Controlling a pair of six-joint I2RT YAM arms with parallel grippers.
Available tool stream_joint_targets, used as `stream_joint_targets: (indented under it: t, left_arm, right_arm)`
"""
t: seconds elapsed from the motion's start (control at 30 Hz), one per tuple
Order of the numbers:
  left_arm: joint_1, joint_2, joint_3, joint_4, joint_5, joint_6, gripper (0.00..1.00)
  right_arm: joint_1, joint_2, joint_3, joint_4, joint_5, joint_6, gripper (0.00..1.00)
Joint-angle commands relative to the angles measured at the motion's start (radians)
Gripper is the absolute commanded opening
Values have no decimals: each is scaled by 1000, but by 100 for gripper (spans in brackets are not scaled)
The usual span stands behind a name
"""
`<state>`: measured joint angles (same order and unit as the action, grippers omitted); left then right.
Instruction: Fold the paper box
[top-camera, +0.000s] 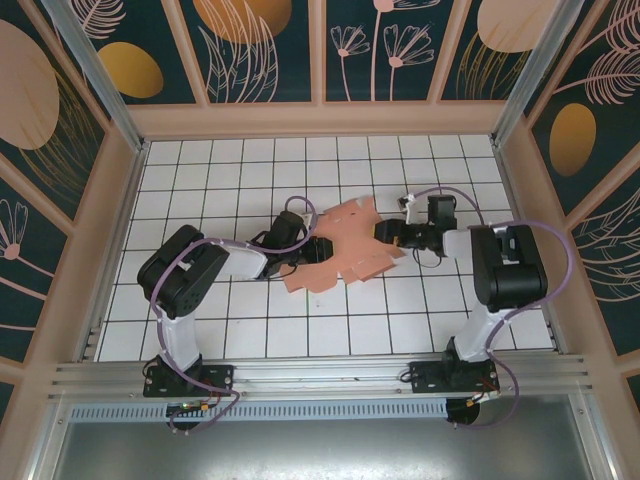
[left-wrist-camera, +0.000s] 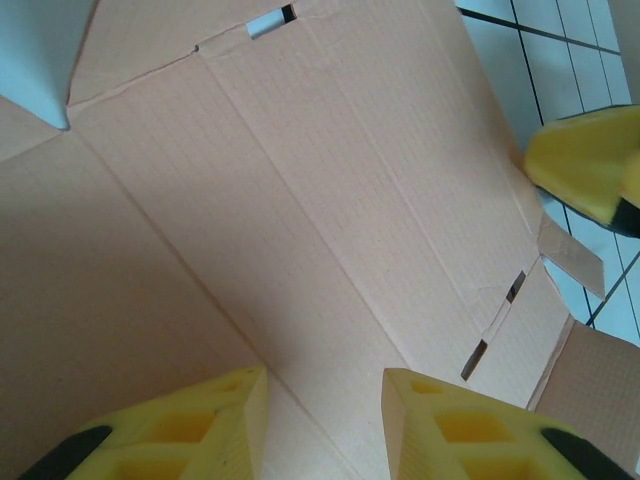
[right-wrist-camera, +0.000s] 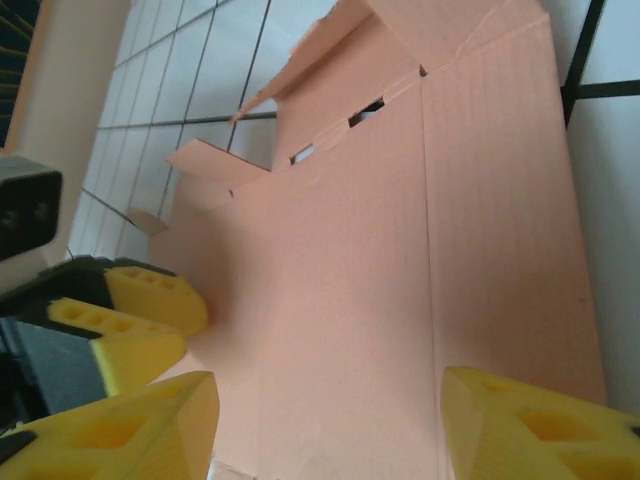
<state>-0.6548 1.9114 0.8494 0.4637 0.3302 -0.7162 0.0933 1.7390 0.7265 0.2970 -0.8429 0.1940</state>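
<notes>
Right now the paper box (top-camera: 345, 250) is seen as a flat pink sheet, not yet folded up. It is laid near the middle of the white tiled table (top-camera: 200, 330), well away from every edge. Its flaps and tabs are spread out on all sides.

The left gripper (top-camera: 312, 250) is placed at the sheet's left side and the right gripper (top-camera: 388, 235) at its right side, so the sheet is found between the two. From above it cannot be told whether the card is touched by them.

From the left wrist camera, the left gripper's yellow fingers (left-wrist-camera: 180, 430) are seen with a small gap between them. Bare card is seen through that gap, with a fold line running down into it. Nothing is pinched there. The card to the left of that line looks darker. Thin slots (left-wrist-camera: 475, 358) are cut in the card near its edge.

From the right wrist camera, the right gripper's fingers (right-wrist-camera: 540, 430) are spread wide, with the pink card lying below and between them. Nothing is held. At the far end of the sheet a flap (right-wrist-camera: 330, 50) is tipped up off the tiles.
</notes>
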Motion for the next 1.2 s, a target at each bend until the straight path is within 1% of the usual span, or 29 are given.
stream_joint_targets:
  t: [0.0,0.1,0.17,0.3,0.7,0.83,0.97,1.1,1.13,1.17]
  left_arm:
    - [3,68,-48,-122,-46,-22,35]
    - [3,67,-51,-115,-43,-28,35]
    - [3,69,-50,-115,-37,-25,36]
    - [3,66,-39,-148,-57,-1,37]
    - [3,80,2,-182,-57,21,38]
    - [1,82,5,-181,-56,23,38]
    - [3,80,7,-185,-56,27,38]
    - [2,77,3,-189,-56,32,38]
    - [2,78,2,-188,-56,32,38]
    - [3,79,4,-188,-56,32,37]
  right_arm:
    - [-42,-90,-49,128,105,85,64]
    - [-75,-83,-49,88,151,108,65]
    - [-89,-70,-52,77,142,127,65]
    - [-83,-48,-59,87,115,160,63]
    - [27,-13,-29,100,77,150,53]
    - [34,-16,-20,109,74,147,44]
    - [33,-12,-11,88,103,128,32]
    - [33,-12,-9,87,107,128,28]
    - [33,-13,-9,88,112,127,25]
    - [33,-15,-9,89,120,125,20]
